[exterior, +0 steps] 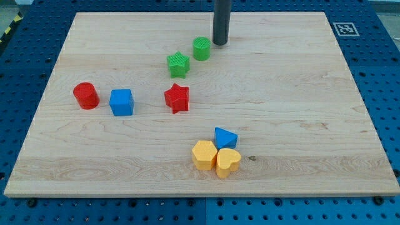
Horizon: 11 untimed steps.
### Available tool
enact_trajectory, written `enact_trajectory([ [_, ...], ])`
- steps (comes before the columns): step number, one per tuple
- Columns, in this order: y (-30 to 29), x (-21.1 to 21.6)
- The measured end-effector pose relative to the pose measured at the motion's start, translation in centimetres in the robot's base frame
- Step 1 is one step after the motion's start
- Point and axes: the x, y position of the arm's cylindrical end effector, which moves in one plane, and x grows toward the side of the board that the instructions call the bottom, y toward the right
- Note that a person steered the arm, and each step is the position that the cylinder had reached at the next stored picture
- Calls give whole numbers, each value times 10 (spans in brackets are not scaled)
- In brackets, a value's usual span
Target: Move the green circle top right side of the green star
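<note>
A: Where's my tip (220,42)?
B: On the bench (300,112), just to the view's right of the green circle (201,48), slightly above it, not clearly touching.
A: Green star (178,64)?
B: Lower-left of the circle, just beside it.
A: Hand state?
B: None fitted, only a bare rod.

A robotics lab bench is shown. A pale wooden board (300,125) is laid on a blue metal table (387,75) drilled with a regular grid of mounting holes. A black-and-white square fiducial marker (343,29) is fixed at the board's top right corner. Yellow-and-black hazard tape (9,30) is seen at the view's top left.
</note>
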Motion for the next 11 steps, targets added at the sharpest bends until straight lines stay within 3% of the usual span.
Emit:
enact_trajectory([
  [4, -71, -10],
  [11, -28, 32],
])
